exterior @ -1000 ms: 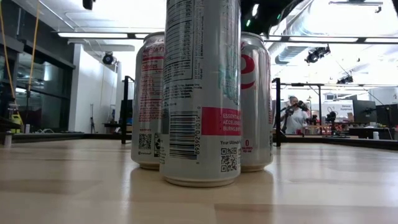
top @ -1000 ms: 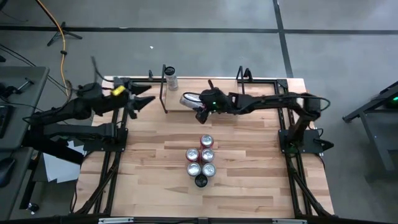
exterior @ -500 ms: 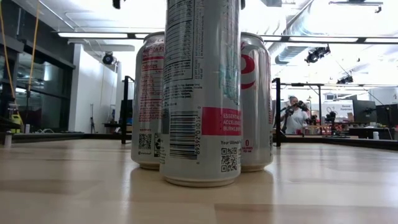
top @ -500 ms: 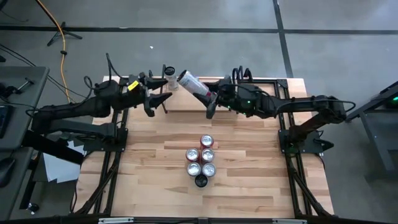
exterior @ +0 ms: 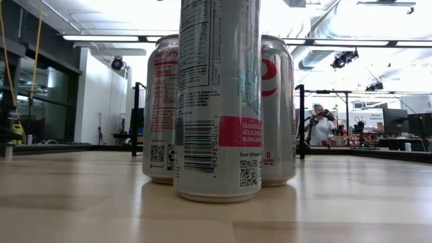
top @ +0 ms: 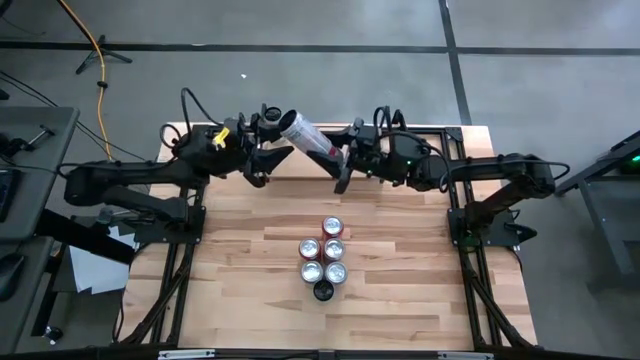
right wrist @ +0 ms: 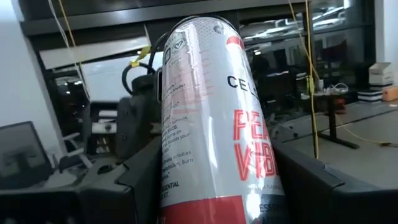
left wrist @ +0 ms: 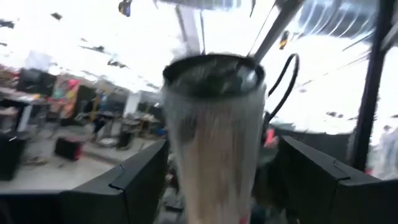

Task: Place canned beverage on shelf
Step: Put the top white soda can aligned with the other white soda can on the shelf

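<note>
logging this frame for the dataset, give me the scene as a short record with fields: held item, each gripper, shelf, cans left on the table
held item: canned beverage, tilted, above the back of the table
right gripper: shut on the canned beverage
left gripper: open, fingers either side of the can's far end, grip not confirmed
shelf: back centre of the table, mostly hidden under both arms
cans left: cluster of cans standing mid-table
stage: can not yet on the shelf

Eight cans (top: 333, 250), one shelf (top: 300, 165), two arms (top: 130, 178), one table (top: 400, 290)
</note>
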Motion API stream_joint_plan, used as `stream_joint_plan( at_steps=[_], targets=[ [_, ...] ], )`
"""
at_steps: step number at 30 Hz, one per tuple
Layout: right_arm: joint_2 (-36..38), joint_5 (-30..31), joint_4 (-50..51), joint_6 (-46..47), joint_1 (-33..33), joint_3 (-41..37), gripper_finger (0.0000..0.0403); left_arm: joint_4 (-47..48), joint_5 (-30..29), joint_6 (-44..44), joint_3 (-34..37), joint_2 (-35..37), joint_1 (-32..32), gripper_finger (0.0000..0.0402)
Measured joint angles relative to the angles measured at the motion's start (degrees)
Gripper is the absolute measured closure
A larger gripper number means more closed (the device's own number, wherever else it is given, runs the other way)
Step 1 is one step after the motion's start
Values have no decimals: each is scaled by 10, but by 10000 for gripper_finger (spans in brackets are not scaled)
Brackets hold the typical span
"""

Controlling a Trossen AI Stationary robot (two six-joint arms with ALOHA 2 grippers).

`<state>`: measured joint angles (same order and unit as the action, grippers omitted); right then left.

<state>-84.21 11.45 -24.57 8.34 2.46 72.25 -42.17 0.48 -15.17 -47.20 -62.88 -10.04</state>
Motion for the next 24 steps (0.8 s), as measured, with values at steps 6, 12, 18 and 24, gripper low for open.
stream_joint_plan(
  at_steps=[6,12,18,24],
  targets=[
    [-21,-39,-13,20,-3,0,168,-18,6,-10,0,-19,0,142],
    [-28,-40,-18,22,-6,0,168,-39,8,-8,0,-20,-1,142],
    [-29,-45,-18,24,-6,0,168,-45,8,-7,0,-20,-1,164],
    [-28,-48,-18,28,-6,0,168,-46,12,-5,0,-21,0,224]
  ],
)
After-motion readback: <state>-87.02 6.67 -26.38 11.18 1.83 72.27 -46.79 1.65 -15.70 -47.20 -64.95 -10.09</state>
